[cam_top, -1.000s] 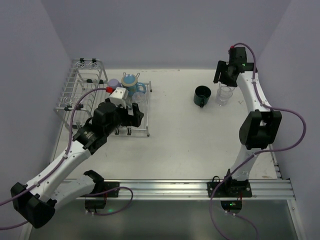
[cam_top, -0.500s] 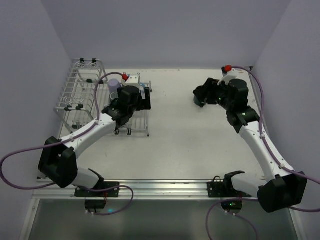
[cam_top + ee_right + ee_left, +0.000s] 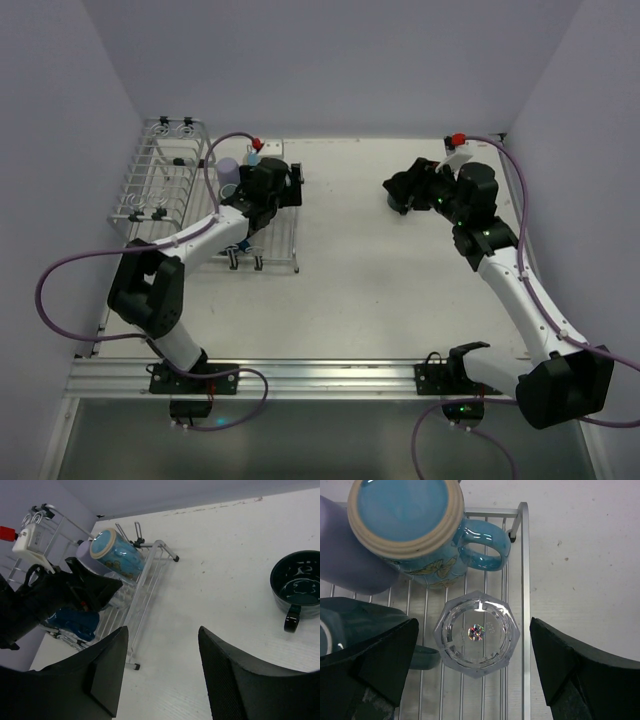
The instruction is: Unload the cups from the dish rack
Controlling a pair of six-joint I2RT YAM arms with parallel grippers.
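Over the last second I have swung my left hand (image 3: pixel 268 188) from the near side of the dish rack (image 3: pixel 165 185) up to its corner at 1 o'clock, and my right arm has folded in from the far right edge toward the middle. That puts me ready for the next cup. My left hand is spread wide, and in its wrist view the fingers (image 3: pixel 375 655) stand either side of the clear ribbed glass (image 3: pixel 476 632), which sits upside down on the grid, not yet touched. The blue mug (image 3: pixel 415 530) lies at 11 o'clock of the glass, its handle just beside it. The lavender cup (image 3: pixel 345 555) is at 10 and a dark teal cup (image 3: pixel 350 620) at 9, under my left finger. The rack's rail (image 3: pixel 524 580) runs at 3 o'clock, just beside the glass, and my right-side finger looks to hang outside it, so I judge that closing straight down could catch the wire. My right hand (image 3: pixel 162 630) is half spread and holds nothing. It hovers near the dark mug (image 3: pixel 299 582), which stands upright on the worktop (image 3: pixel 380 290) at 1 o'clock. The stretch between rack and mug is bare, with room to set the glass down.
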